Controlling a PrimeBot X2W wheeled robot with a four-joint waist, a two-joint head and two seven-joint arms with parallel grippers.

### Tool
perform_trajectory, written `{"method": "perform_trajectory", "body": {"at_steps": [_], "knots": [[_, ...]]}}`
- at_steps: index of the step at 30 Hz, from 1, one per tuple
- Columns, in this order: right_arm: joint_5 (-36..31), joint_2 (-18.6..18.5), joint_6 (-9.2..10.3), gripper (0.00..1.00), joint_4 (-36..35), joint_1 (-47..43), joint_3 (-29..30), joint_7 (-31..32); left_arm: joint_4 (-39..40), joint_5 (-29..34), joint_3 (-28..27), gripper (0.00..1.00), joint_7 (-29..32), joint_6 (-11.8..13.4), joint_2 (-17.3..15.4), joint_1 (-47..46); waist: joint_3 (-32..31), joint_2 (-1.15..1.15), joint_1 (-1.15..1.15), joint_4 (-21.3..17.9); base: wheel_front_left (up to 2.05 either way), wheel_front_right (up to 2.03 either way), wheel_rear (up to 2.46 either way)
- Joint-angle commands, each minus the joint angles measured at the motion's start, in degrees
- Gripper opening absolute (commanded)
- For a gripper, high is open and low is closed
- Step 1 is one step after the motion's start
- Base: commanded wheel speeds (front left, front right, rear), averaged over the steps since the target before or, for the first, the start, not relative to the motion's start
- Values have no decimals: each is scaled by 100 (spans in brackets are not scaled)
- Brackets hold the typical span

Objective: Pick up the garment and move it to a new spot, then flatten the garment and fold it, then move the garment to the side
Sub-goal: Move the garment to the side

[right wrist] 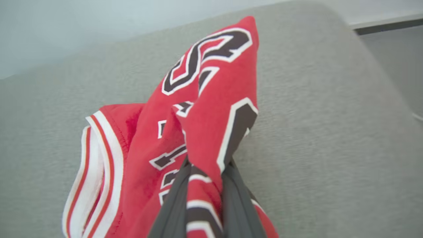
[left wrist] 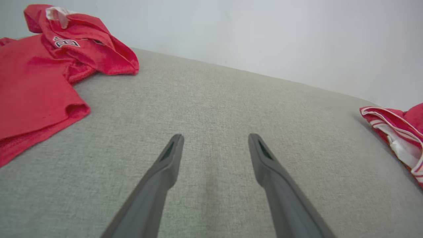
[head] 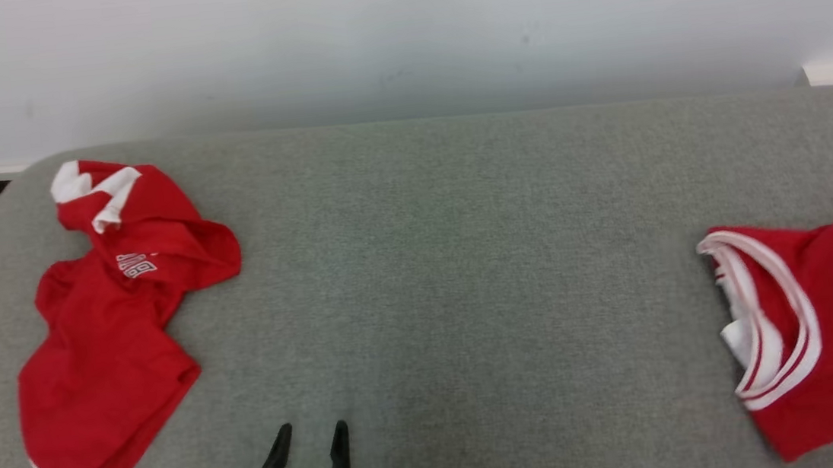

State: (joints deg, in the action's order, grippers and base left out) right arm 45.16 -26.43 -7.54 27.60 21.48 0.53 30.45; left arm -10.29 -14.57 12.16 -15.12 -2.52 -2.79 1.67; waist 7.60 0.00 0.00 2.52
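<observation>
The right gripper (right wrist: 209, 163) was clamped on a bunched fold of the jersey (right wrist: 211, 99), which lay at the right edge of the grey cushion (head: 465, 260). The left gripper (head: 313, 429) hovered with fingers apart over bare cushion, holding nothing. To move the jersey well, the lift should probably be high enough for the striped collar to clear the cushion, then carry it toward the open middle, short of the second garment (head: 113, 332). Dark white-edged lettering showed on both, too crumpled to read as a word.
</observation>
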Motion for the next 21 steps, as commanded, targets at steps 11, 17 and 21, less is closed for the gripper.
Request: {"method": "perform_trajectory", "body": {"at_steps": [11, 17, 21], "knots": [[-1969, -900, 12, 7, 432, 1091, 211, -819, -54, 275, 86, 100, -3, -245, -22, -566, 738, 0, 0, -427, 0, 0, 0], [-3104, -835, 12, 100, 1035, 1364, 764, -1527, -108, 218, 31, 100, -3, -222, -21, -493, 665, 0, 0, -397, 0, 0, 0], [-3538, -796, 13, 100, 1113, 1307, 1043, -1952, -126, 140, 25, 100, -3, -191, -21, -408, 502, 0, 0, -397, 0, 0, 0]]}}
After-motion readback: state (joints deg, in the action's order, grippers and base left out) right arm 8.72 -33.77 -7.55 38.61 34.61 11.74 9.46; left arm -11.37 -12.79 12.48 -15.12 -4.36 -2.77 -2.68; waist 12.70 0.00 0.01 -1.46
